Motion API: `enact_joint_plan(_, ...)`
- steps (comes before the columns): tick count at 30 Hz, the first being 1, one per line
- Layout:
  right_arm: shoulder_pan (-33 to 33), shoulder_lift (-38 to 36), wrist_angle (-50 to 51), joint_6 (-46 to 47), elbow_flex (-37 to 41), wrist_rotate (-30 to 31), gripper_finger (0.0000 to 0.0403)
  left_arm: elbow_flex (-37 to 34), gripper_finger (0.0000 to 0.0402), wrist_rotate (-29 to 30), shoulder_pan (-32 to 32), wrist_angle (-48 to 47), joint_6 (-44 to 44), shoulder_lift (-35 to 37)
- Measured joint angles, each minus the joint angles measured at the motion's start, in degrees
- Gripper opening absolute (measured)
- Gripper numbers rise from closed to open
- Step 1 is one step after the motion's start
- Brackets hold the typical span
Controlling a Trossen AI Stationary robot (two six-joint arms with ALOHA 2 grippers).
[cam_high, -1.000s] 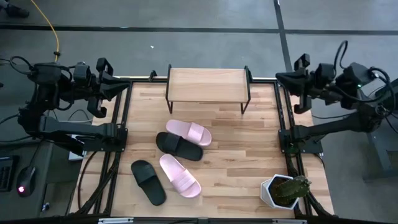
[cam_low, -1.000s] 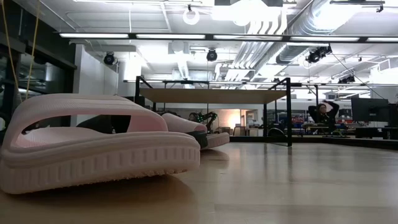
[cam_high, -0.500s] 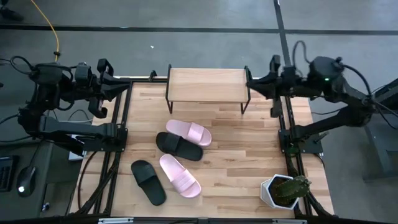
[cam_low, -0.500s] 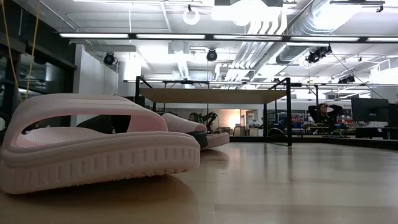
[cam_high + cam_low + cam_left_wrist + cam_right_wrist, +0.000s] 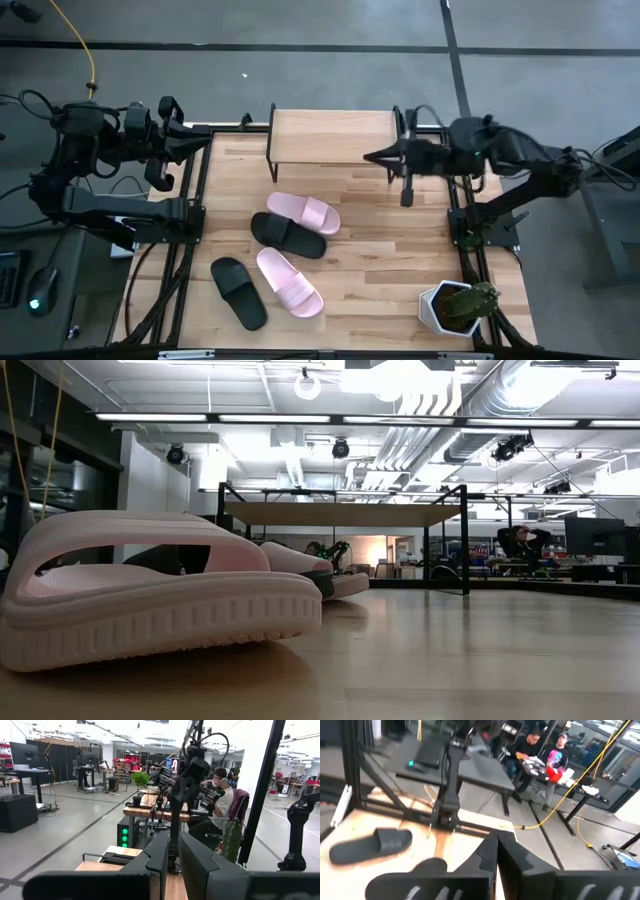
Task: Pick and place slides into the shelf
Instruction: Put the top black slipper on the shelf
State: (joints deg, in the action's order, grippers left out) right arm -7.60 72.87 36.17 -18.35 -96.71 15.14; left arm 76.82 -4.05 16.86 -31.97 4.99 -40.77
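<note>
High view: the right gripper [image 5: 372,156], fingers together and empty, reaches over the table's upper right beside the shelf [image 5: 333,137]. The four slides lie mid-frame and lower left: pink slide [image 5: 303,212], black slide [image 5: 288,235], second pink slide [image 5: 289,282], second black slide [image 5: 239,291]. It should open before dropping onto the nearest strap, coming in clear of the shelf leg. The left gripper [image 5: 195,143] waits at upper left, fingers nearly shut

Low view: a pink slide [image 5: 150,595] fills the left; bare table to the right

Right wrist view: a black slide [image 5: 372,845] at lower left
</note>
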Motion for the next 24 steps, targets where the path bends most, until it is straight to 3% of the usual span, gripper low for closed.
enact_joint_plan(13,-6.1,8.1,6.1,-3.8,0.0,19.8,0.0000,0.0,0.0037,0.0,0.0,0.0,0.0,0.0)
enact_joint_plan(24,-6.4,14.0,9.5,-4.7,0.0,21.9,0.0000,0.0,0.0037,0.0,0.0,0.0,0.0,0.0)
